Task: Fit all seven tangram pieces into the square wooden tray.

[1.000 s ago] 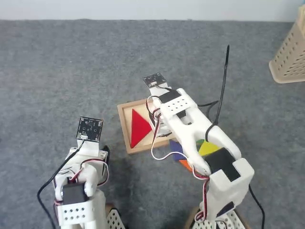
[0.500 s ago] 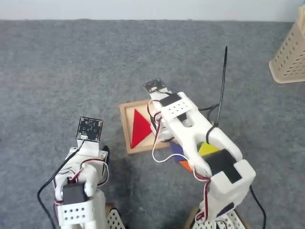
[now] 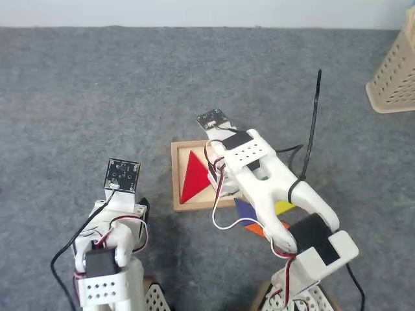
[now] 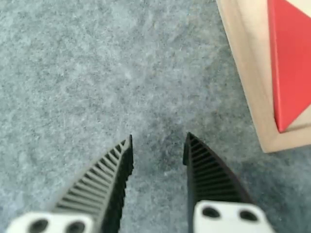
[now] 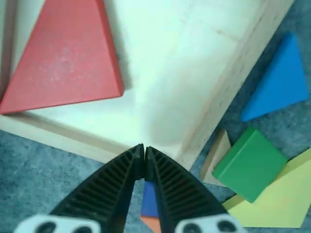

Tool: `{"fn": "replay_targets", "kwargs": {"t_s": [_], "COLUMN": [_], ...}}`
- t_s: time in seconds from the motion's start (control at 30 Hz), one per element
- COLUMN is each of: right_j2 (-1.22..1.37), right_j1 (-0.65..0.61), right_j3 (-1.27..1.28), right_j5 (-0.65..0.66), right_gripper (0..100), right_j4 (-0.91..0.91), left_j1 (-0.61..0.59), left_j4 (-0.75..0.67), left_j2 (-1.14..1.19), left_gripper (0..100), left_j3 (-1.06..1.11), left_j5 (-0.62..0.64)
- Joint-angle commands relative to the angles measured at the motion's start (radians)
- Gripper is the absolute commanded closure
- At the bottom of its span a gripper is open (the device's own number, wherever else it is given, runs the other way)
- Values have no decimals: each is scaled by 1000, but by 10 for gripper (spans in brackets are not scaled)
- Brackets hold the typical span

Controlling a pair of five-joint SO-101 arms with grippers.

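Evidently your right gripper [image 5: 144, 148] is clenched empty at the wooden tray's rim [image 5: 231, 82], likely for nudging. The red triangle [image 5: 63, 58] lies inside and the yellow triangle [image 3: 283, 207] waits at the tray's four o'clock. Your left gripper [image 4: 159, 137] hangs released over the carpet [image 4: 73, 73].

Left arm [image 3: 107, 253], lower left, folded; left gripper [image 4: 158, 141] parted. Right arm [image 3: 272, 188] extends from lower right to centre. Right gripper [image 5: 144, 148] closed, tips touching.

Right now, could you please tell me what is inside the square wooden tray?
One red triangle lies in the tray, against one side. From above, the right arm covers the tray's other side; its wrist view shows bare floor there, though not every corner.
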Motion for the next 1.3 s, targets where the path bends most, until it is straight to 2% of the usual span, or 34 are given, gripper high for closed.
{"fn": "replay_targets", "kwargs": {"t_s": [0.0, 0.13, 0.47, 0.67, 0.87, 1.03, 1.17, 1.27], "right_j2": [-67, -27, 272, 312, 303, 197, 53, -25], "right_j1": [-12, -42, -90, -90, -87, -64, 12, 94], "right_j3": [-104, -140, -351, -433, -437, -437, -431, -390], "right_j5": [20, 37, 64, 64, 64, 68, 71, 129], "right_gripper": [992, 992, 992, 992, 992, 992, 992, 992], "right_j4": [-5, -13, -10, -12, -4, 117, 260, 346], "left_j1": [0, 0, 0, 0, 0, 0, 0, 0], "left_j4": [5, 5, 5, 5, 5, 5, 5, 5], "left_j2": [-6, -6, -6, -6, -6, -6, -6, -6], "left_gripper": [832, 832, 832, 832, 832, 832, 832, 832], "left_j3": [-12, -12, -12, -12, -12, -12, -12, -12], "left_j5": [-5, -5, -5, -5, -5, -5, -5, -5]}}
